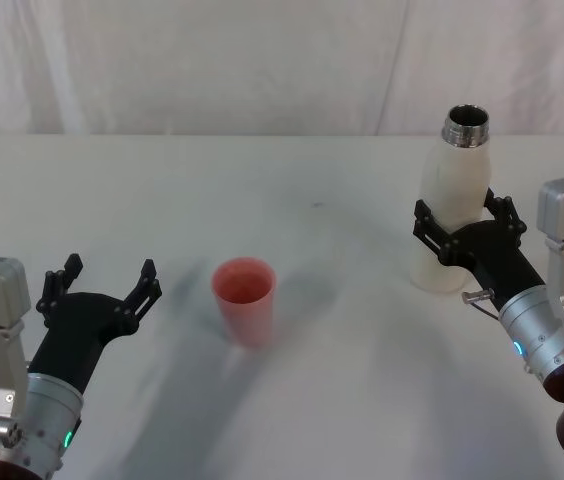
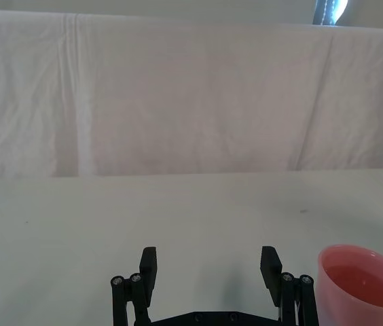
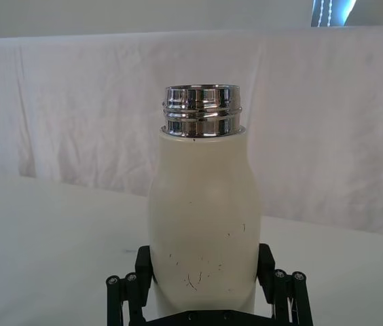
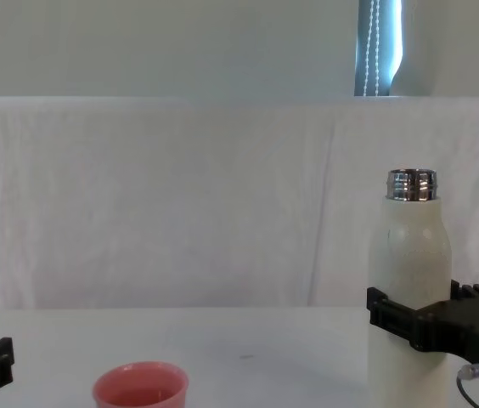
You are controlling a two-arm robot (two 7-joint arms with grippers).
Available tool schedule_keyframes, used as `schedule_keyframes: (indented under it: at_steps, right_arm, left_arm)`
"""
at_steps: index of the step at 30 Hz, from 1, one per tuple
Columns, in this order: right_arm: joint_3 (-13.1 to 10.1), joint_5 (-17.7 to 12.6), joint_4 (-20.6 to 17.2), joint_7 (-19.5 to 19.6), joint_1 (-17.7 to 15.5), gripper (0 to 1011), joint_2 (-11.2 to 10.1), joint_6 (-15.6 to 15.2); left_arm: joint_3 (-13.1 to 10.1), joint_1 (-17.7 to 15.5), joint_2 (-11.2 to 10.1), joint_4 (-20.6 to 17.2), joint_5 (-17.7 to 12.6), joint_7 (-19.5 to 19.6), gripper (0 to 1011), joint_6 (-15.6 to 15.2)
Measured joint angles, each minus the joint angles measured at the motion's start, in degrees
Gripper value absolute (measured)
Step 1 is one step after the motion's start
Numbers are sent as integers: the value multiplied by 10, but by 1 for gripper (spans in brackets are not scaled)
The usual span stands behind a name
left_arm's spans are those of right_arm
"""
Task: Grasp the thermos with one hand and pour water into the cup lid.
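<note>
White table [image 1: 292, 160]: right gripper [image 1: 465, 223] clamps upright thermos [image 1: 451, 205]; left gripper [image 2: 210, 263] wide beside cup lid [image 2: 361, 284].

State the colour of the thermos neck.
Shiny chrome silver, atop the tall cream-white cylindrical thermos; clearest in the right wrist view.

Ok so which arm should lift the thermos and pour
The right. Its claw already straddles the upright thermos, fingers on both sides. The left claw sits open and empty beyond the cup lid.
</note>
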State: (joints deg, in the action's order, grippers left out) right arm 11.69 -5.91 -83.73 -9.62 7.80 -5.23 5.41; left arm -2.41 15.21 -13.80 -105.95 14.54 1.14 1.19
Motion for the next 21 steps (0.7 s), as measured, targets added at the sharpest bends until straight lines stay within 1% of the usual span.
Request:
schedule_keyframes:
  at_steps: [18,21]
  right_arm:
    - [0,1,0,0,0,948,0,0]
    - [0,1,-1,0,0,969,0,1]
  left_arm:
    - [0,0,0,0,0,0,1001,0]
    - [0,0,0,0,0,0,1001,0]
